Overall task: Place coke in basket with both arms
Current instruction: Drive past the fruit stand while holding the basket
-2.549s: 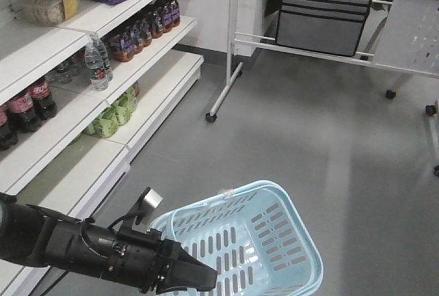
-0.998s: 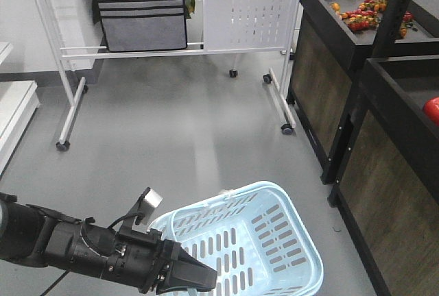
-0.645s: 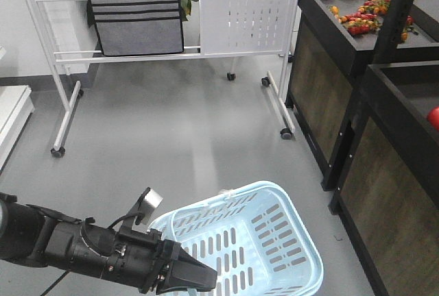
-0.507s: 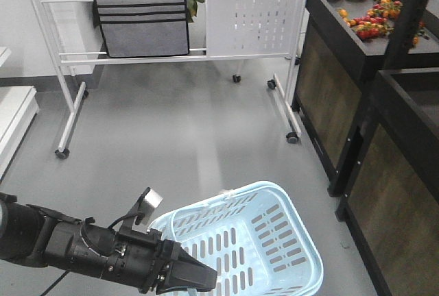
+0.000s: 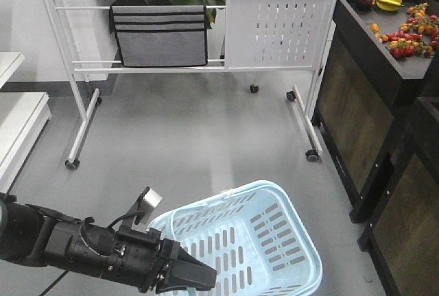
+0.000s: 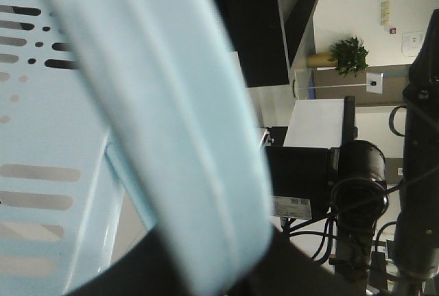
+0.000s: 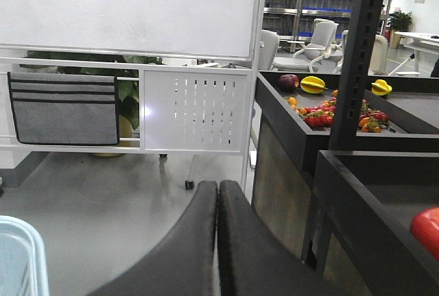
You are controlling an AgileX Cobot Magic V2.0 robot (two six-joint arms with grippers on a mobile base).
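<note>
The light blue basket [image 5: 255,188] hangs low over the grey floor at the bottom of the front view. My left gripper [image 5: 199,279] is shut on its near-left rim, at the end of the black left arm [image 5: 62,244]. In the left wrist view the basket's rim [image 6: 158,104] fills the frame and runs down between the dark jaws of the left gripper [image 6: 216,275]. My right gripper [image 7: 217,188] is shut with nothing in it and points out over the floor; a corner of the basket [image 7: 17,255] shows at its lower left. The coke is out of view.
A white wheeled rack [image 5: 274,29] with a grey fabric bag [image 5: 159,35] stands ahead. Black produce stands [image 5: 370,97] with fruit [image 5: 405,32] line the right side. A white shelf edge [image 5: 17,125] is at the left. A red object [image 7: 429,231] lies in the nearest bin.
The view has swung from the drink shelves to the rack and produce stands, which have lately slid right in frame. The left arm and basket keep the same place in frame.
</note>
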